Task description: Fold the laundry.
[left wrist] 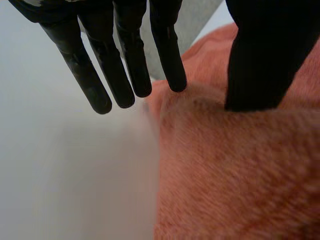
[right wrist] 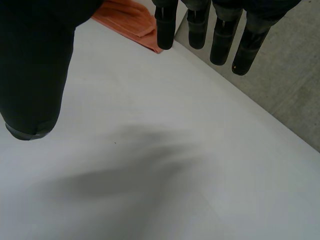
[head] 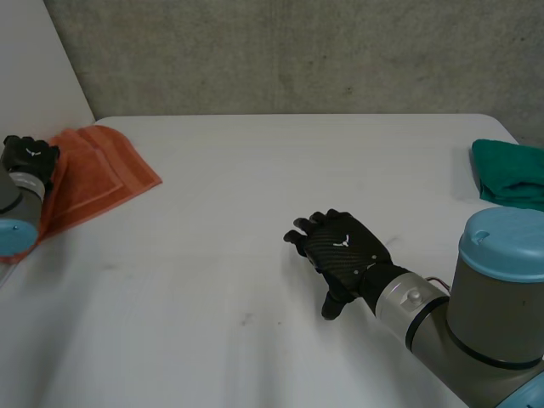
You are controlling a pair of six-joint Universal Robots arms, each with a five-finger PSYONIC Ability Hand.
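Head view: left hand [head: 30,157] perhaps on towel [head: 106,174], right hand [head: 344,246] over table [head: 255,153], fingers [left wrist: 132,65] straight.

You are looking at a plain white table [head: 255,170]. Behind its far edge stands a rough grey concrete wall [head: 297,51], and a smooth white panel [head: 34,59] meets it at the left.
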